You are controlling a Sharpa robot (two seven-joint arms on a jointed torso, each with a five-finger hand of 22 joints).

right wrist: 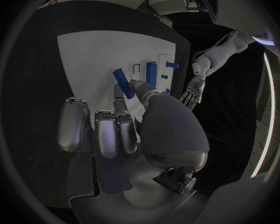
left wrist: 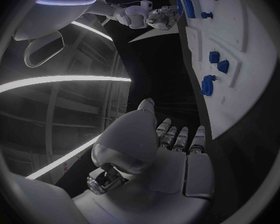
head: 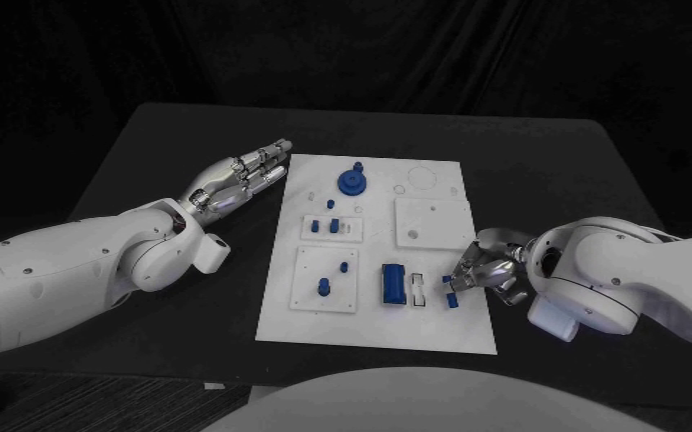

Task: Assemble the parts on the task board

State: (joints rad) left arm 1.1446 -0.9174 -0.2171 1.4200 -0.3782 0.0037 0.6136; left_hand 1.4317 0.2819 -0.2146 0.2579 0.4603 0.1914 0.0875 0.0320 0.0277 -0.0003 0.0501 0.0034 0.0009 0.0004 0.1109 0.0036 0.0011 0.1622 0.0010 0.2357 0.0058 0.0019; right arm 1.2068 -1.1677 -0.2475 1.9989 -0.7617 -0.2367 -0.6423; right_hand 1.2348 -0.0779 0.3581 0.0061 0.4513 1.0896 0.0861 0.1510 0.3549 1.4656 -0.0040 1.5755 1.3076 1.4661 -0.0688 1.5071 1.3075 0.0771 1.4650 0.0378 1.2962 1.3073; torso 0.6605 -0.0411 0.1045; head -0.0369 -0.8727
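L hand (head: 242, 176) is held above the black table (head: 159, 152) just beside the task board's (head: 433, 327) far-left edge, fingers straight and slightly apart, nothing in it; the L wrist view shows the same flat, empty palm (left wrist: 171, 159) with the board off to one side.

On the board, going left to right: a raised white plate w/ two small blue pegs (head: 325, 287) sits at the near-left part, and a smaller plate w/ short blue pegs (head: 326, 223) just beyond it. A round blue knob part (head: 351, 182) stands at the board's far middle. A long blue block (head: 392, 283) lies flat in the near-middle, w/ white slots just beside it on the right. A blank white square plate (head: 433, 222) lies in the board's right half.

R hand (head: 486, 272) sits at the board's near-right edge, fingers curled in, thumb and a finger pinching a blue pin (head: 450, 301). In the R wrist view the pin (right wrist: 120, 78) sticks up from the fingertips (right wrist: 132, 87) over the board, near the blue block (right wrist: 153, 70).
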